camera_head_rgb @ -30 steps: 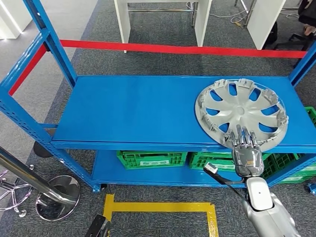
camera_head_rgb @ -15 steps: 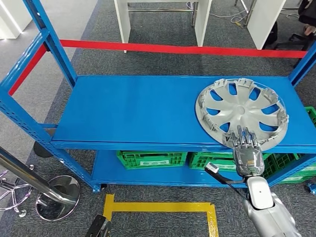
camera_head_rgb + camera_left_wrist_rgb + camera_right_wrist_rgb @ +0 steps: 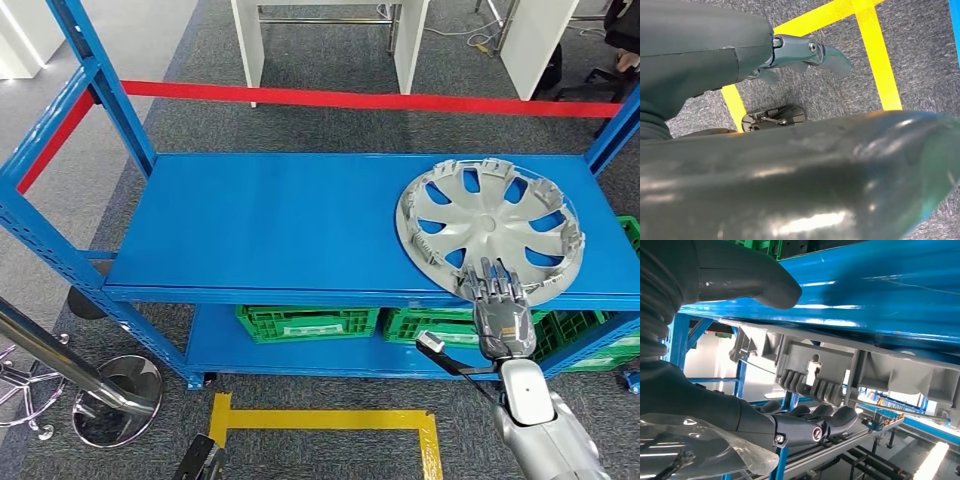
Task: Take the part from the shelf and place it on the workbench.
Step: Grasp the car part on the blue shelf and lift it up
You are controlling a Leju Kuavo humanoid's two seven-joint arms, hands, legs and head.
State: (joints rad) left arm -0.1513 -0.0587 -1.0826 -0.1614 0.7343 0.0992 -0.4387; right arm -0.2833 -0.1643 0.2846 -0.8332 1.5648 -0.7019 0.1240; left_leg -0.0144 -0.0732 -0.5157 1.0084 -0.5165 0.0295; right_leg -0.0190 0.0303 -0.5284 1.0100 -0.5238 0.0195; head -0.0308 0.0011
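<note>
The part is a silver hubcap (image 3: 489,225) lying flat at the right end of the blue shelf (image 3: 264,220), its near rim reaching the shelf's front edge. My right hand (image 3: 500,310) is at that near rim, fingers stretched out over it. In the right wrist view the ribbed rim of the hubcap (image 3: 821,365) sits between the dark fingers (image 3: 810,427) and the thick thumb (image 3: 745,280), which lies against the blue shelf edge; the right hand (image 3: 753,405) is not closed on it. My left hand (image 3: 200,460) hangs low over the floor, a finger of the left hand (image 3: 806,50) straight, holding nothing.
Green crates (image 3: 306,322) stand on the lower shelf. A red bar (image 3: 362,100) runs behind the rack, with white table legs (image 3: 253,40) beyond. Yellow floor tape (image 3: 324,420) marks the carpet in front. A chrome stool base (image 3: 113,395) sits at the lower left.
My right hand has crept very slightly to the right along the hubcap's near rim. The hubcap and the left arm have not moved.
</note>
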